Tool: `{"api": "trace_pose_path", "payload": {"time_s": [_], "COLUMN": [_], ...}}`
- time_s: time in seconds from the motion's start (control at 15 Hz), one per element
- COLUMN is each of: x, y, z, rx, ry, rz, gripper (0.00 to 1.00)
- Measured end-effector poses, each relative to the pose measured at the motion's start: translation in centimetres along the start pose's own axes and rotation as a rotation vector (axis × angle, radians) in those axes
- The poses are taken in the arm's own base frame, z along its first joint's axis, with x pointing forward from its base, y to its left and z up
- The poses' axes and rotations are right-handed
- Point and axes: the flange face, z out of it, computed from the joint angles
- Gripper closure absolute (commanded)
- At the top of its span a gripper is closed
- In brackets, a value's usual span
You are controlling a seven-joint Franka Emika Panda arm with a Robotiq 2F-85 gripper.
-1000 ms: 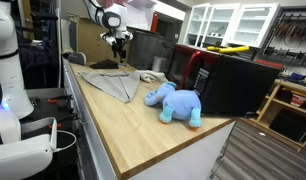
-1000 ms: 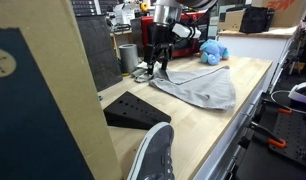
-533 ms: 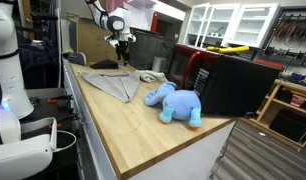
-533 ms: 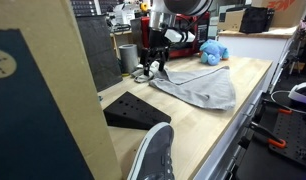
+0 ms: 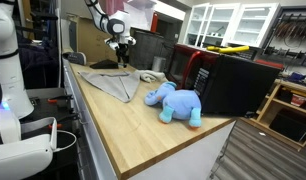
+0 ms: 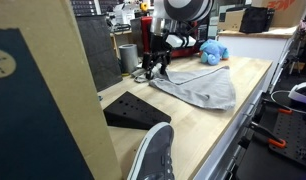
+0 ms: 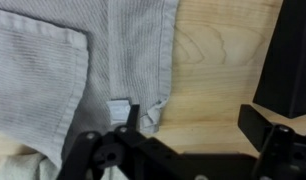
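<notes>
Grey cloth [image 7: 53, 70] w/ white tag [image 7: 120, 108] (writing unreadable) below spread gripper [image 5: 120, 60]

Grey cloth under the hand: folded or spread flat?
Folded, at least partly: in the wrist view the grey cloth shows one hemmed layer lying over another.

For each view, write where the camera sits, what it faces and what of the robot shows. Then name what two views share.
Exterior view: beyond the table's end, looking along it past the plush to the cloth; arm and open gripper show.
Exterior view: low at the opposite end, behind a black wedge, facing the cloth; arm and gripper show.
Wrist view: looking down on cloth and bare table; only the gripper shows.
Shared: both exterior views show cloth, plush and gripper.
</notes>
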Motion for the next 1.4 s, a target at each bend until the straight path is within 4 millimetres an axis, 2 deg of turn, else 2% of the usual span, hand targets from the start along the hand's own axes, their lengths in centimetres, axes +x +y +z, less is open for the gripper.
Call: {"api": "trace_pose_path", "payload": {"time_s": [0.33, 0.4, 0.73, 1.0, 1.13, 1.33, 1.4], "x": [-0.2, -0.4, -0.6, -0.5, -0.5, -0.5, -0.4], "y": [1.1, 1.3, 1.6, 1.0, 0.7, 0.7, 0.8], "z": [1.5, 2.0, 3.9, 3.9, 3.9, 3.8, 3.8], "rx": [-0.024, -0.033, -0.041, -0.031, -0.029, -0.027, -0.028], "ry": [0.017, 0.016, 0.036, 0.061, 0.065, 0.071, 0.073], "rz": [0.027, 0.034, 0.054, 0.046, 0.042, 0.042, 0.044], "gripper": [0.00, 0.20, 0.58, 0.88, 0.99, 1.00, 0.73]}}
